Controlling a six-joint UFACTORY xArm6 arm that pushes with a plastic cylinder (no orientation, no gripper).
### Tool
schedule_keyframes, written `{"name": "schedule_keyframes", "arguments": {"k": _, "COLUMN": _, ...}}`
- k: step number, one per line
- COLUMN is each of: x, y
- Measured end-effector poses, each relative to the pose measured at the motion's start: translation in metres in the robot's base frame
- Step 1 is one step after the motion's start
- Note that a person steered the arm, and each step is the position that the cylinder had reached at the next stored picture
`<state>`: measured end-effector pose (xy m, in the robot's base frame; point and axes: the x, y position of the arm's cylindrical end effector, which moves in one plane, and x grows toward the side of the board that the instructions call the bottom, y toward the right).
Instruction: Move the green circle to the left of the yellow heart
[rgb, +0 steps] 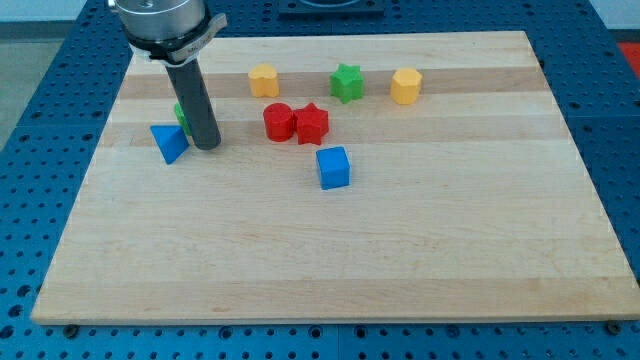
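The green circle (180, 115) is mostly hidden behind my rod; only a green sliver shows at the rod's left edge. My tip (207, 146) rests on the board right in front of it, touching or nearly so. The yellow heart (263, 80) sits up and to the view's right of the tip, near the board's top edge. A blue triangle (169, 143) lies just to the left of the tip.
A red circle (278, 122) and a red star (311, 123) sit side by side mid-board. A blue cube (333, 167) lies below them. A green star (347, 82) and a yellow hexagon (405, 86) sit along the top.
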<state>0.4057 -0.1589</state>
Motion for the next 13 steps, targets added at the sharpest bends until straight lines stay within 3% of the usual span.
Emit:
{"name": "schedule_keyframes", "arguments": {"k": 1, "x": 0.037, "y": -0.001}}
{"name": "schedule_keyframes", "arguments": {"k": 4, "x": 0.032, "y": -0.108}}
{"name": "schedule_keyframes", "arguments": {"k": 7, "x": 0.008, "y": -0.104}}
{"name": "schedule_keyframes", "arguments": {"k": 10, "x": 0.004, "y": -0.021}}
{"name": "schedule_keyframes", "arguments": {"k": 11, "x": 0.004, "y": -0.021}}
{"name": "schedule_keyframes", "arguments": {"k": 13, "x": -0.036, "y": -0.019}}
